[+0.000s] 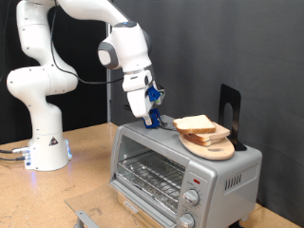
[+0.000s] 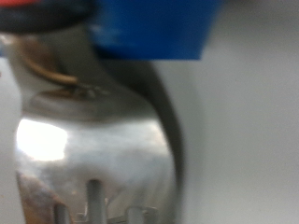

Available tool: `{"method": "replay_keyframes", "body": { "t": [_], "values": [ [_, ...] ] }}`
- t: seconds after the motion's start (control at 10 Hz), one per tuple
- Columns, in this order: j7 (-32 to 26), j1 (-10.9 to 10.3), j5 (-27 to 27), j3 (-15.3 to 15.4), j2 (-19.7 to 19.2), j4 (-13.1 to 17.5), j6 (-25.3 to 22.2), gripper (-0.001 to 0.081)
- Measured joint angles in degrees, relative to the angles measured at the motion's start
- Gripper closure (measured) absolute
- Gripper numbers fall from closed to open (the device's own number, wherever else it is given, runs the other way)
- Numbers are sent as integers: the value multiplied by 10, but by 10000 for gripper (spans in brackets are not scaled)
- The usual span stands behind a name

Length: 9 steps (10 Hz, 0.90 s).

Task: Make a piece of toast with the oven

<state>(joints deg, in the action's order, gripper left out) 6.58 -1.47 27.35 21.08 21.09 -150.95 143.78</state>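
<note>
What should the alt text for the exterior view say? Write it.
A white Franka arm lowers its end effector onto the top of a silver toaster oven, beside a round wooden board carrying slices of bread. The oven door is open, its wire rack showing, on a wooden table.

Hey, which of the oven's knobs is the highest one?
The knob just under the oven's top edge, at the exterior view's right end of the front. The other one in view sits below it.
</note>
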Motion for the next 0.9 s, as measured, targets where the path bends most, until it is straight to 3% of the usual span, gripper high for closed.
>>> {"method": "replay_keyframes", "body": {
  "t": [0.1, 0.2, 0.3, 0.9],
  "values": [
    [-5, -1, 7, 0, 0, 0, -2, 77],
    [-7, -2, 11, -1, 0, 2, -6, 77],
    [-10, -3, 13, -1, 1, 4, -14, 22],
    [-17, -3, 16, -2, 4, 20, -70, -2]
  ]
}}
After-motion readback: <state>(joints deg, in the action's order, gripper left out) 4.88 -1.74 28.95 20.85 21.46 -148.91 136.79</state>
